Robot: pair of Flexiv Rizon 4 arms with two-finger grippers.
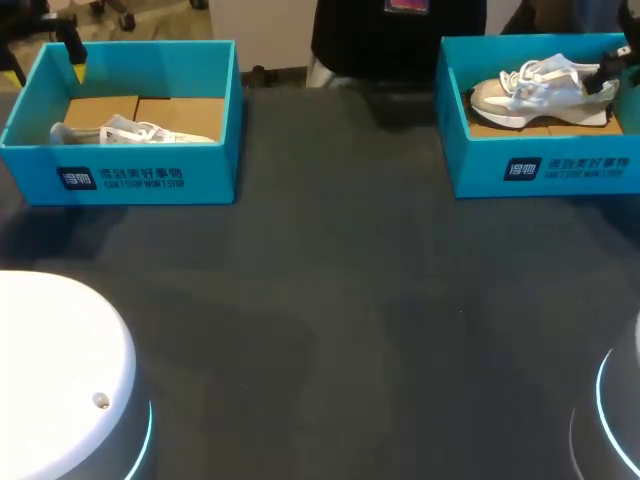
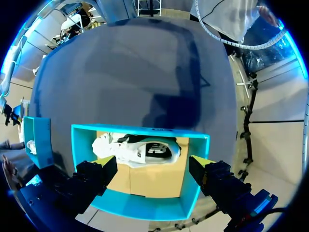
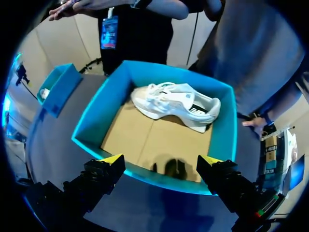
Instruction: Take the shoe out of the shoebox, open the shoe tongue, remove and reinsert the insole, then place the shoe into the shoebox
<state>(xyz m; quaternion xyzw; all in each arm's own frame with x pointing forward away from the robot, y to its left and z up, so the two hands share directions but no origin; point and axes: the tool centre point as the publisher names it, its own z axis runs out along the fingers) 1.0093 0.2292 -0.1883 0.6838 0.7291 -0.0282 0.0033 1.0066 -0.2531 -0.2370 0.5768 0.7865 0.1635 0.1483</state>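
Since the left shoe [image 1: 130,132] and right shoe [image 1: 535,90] are seen boxed, no step is judged done. Left gripper [image 2: 153,164] and right gripper [image 3: 161,160] are held released.

Left box [image 1: 120,170]: the top is open and the walls block the sides, so you enter from above only. The left shoe [image 2: 137,150] hugs the robot-side wall, and the cardboard floor behind it is free. The left claw [image 2: 153,163] hangs spread wide over that floor.

Right box [image 1: 540,165]: same walls. The right shoe [image 3: 176,104] lies along the far wall, so you get free floor on the near side. The right claw [image 3: 161,162] is spread above the near wall.

The surface [image 1: 330,300] between the boxes gives you a wide passage. The arm bases [image 1: 60,380] crowd the near corners.
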